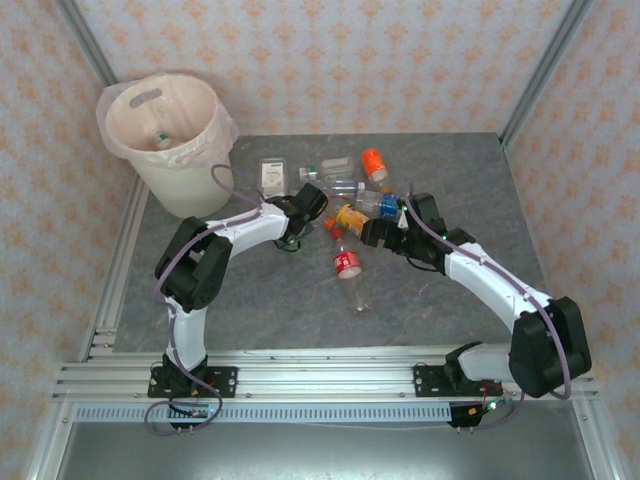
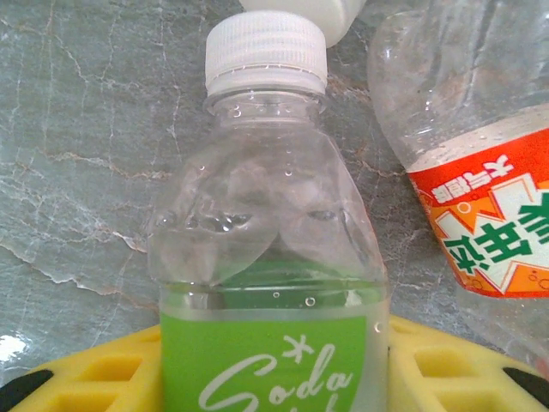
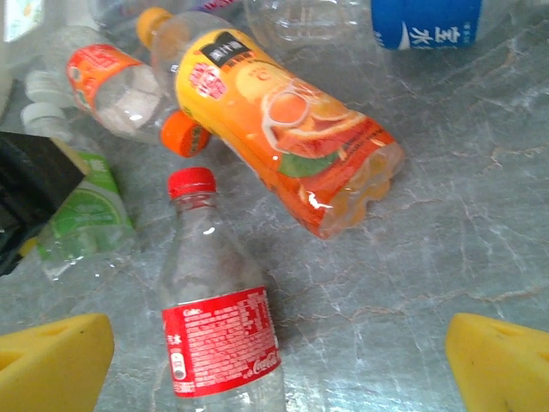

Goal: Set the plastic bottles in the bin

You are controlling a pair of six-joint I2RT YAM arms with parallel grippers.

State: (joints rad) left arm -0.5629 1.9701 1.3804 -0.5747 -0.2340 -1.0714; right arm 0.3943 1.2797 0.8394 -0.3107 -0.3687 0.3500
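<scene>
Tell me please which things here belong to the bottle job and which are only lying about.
Belong to the job:
green-label soda bottle
red-label bottle
orange juice bottle
blue-label bottle
bin

Not part of it:
table
frame rail

Your bin [image 1: 185,175] stands upright at the far-left corner, one bottle [image 1: 162,138] inside. The other plastic bottles [image 1: 347,262] lie on their sides mid-table, a green-labelled bottle [image 2: 270,257] among them.
</scene>
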